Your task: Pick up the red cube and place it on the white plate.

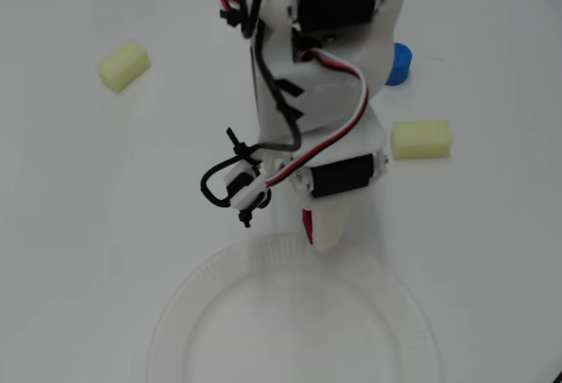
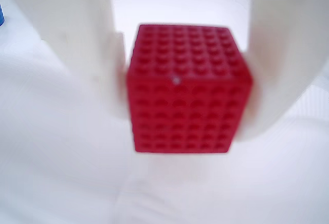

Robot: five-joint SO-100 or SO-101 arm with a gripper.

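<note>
Overhead: one red cube (image 1: 307, 224), one white plate (image 1: 294, 321), two pale yellow blocks (image 1: 123, 65), one blue cylinder (image 1: 399, 62).
The cube peeks from the gripper (image 1: 318, 229) just above the plate's far rim.
Wrist view: the gripper (image 2: 182, 88) clamps the cube (image 2: 185, 90) between both fingers (image 2: 77, 34).

No text, label or number can be read anywhere.

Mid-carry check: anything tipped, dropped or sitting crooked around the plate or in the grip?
Nothing stands out. The red cube sits squarely between the gripper fingers, just at the far rim of the white plate. The two pale yellow blocks and blue cylinder lie apart, undisturbed-looking.
</note>
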